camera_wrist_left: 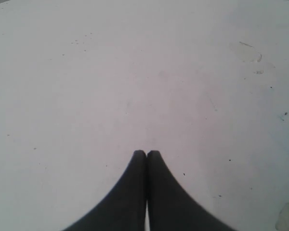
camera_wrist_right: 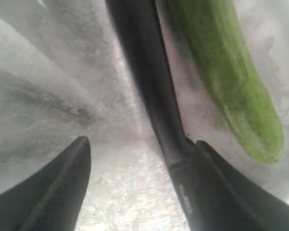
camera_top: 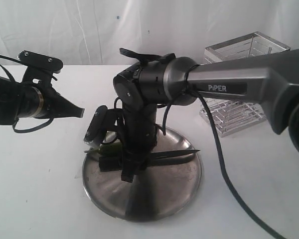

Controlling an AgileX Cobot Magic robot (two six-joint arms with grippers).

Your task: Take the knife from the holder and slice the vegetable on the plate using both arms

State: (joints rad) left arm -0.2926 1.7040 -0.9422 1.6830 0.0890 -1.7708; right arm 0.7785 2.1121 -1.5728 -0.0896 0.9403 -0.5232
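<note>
— Item one, my right tool (camera_wrist_right: pixel 135 159): state?
— Fingers spread over the plate (camera_top: pixel 159 199). One finger (camera_wrist_right: pixel 231 192) lay against the knife (camera_wrist_right: pixel 149 86); the other (camera_wrist_right: pixel 48 192) stood apart from it. It gripped nothing yet.
— Item two, the knife?
— All black, lying flat on the plate, tip (camera_top: pixel 194 151) pointing toward the holder (camera_top: pixel 241 82) side.
— Item three, the vegetable (camera_wrist_right: pixel 231 77)?
— Glossy green, slim, just beside the knife on the plate, partly hidden under my right arm in the exterior view.
— Item four, left tool (camera_wrist_left: pixel 146 154)?
— Fingers pressed together, empty, hovering above the bare white surface (camera_wrist_left: pixel 135 72), well apart from the plate.
</note>
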